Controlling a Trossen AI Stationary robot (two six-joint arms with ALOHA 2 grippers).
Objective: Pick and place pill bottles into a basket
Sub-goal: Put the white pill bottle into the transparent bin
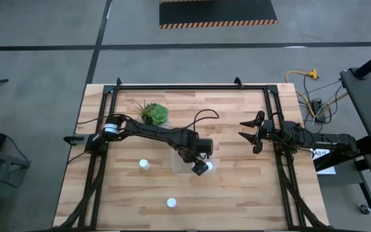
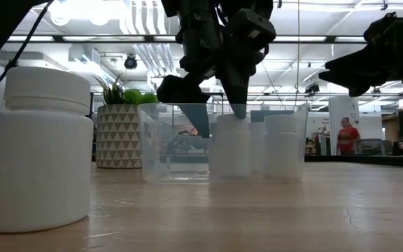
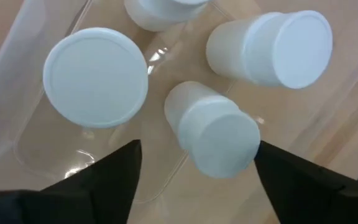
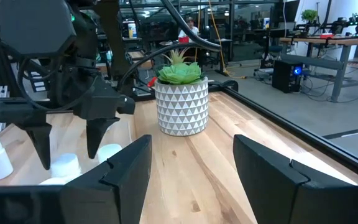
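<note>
Directly under the left gripper's [image 3: 194, 171] parted, empty fingers, the clear rectangular plastic basket [image 3: 17, 93] holds four small white cylindrical pill bottles [image 3: 95, 78]; two others stand outside on the wooden table [image 1: 250, 193].

From my station I see a grey concrete floor [image 1: 37, 77] around the wooden bench [image 1: 237, 193], crossed by dark seams. Well beyond the left gripper [image 1: 199, 169], a black mat with a hazard-striped edge [image 1: 218, 14] lies on that floor. Past the right gripper [image 1: 248, 133], a yellow cable [image 1: 301, 76] trails toward a dark stand. Overhead, long ceiling lights [image 2: 145, 17] glow bright across an open workshop. A person in a red top [image 2: 345, 135] stands far behind the right gripper. Desks with computers [image 4: 291, 68] line the room's far side.
</note>
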